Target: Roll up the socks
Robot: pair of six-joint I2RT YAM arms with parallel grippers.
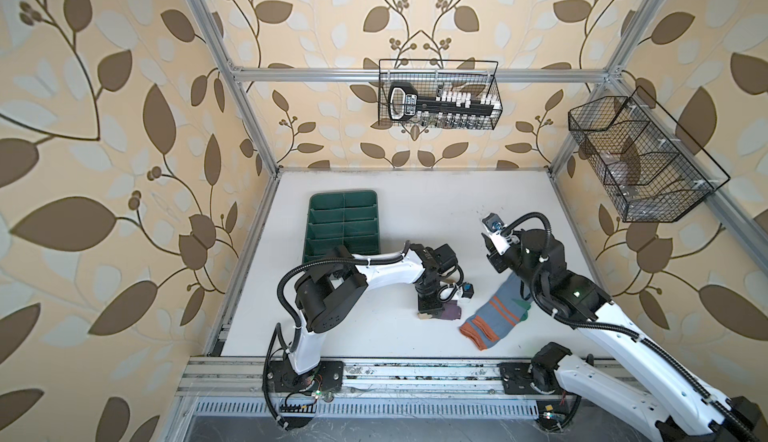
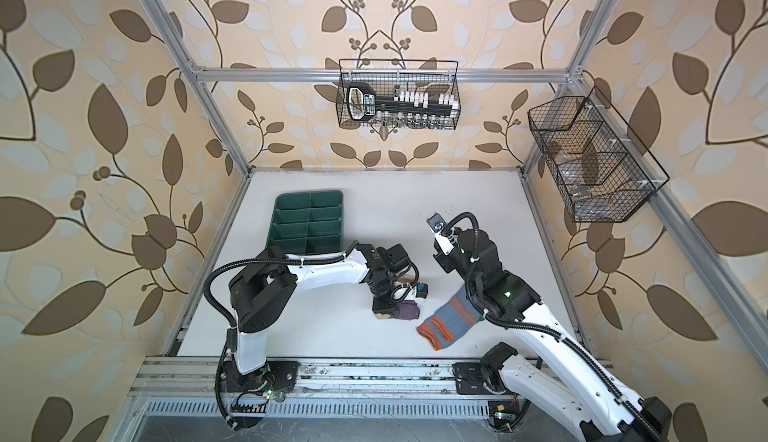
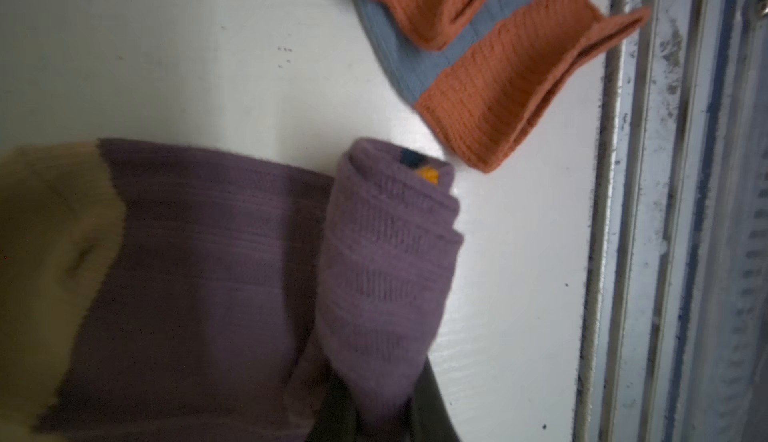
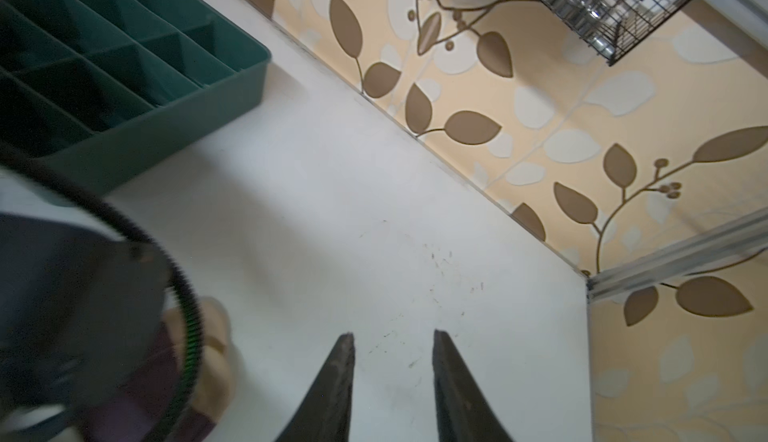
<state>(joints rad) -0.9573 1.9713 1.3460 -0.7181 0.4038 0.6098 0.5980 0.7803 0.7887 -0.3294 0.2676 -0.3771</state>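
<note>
**Purple sock** (image 1: 452,310): lies on the desk (image 1: 415,211) towards the front edge, about midway across. In both top views the left gripper (image 1: 429,310) covers most of it, and only a purple patch and a beige tip show. The left wrist view shows one end wound into a tight roll (image 3: 386,261) and the rest lying flat. The beige end is blurred and cut off by the frame. The roll's lower end runs in between dark fingers (image 3: 432,417) at the frame's edge. The jaws are nearly closed and pinch the roll.

**Grey-blue sock** (image 1: 494,315): lies flat just to the right of the purple one, with its orange cuff towards the front edge. The cuff is near the roll but apart from it. The foot end is hidden under the right arm (image 1: 582,298), and a little green heel shows.

**Right gripper** (image 4: 392,336): raised above the desk with its fingers parted. Bare desk shows between them, and it holds nothing.

**Tray** (image 1: 343,193): green and divided, towards the back left corner. Its near corner is hidden behind the left arm (image 1: 382,271).
</note>
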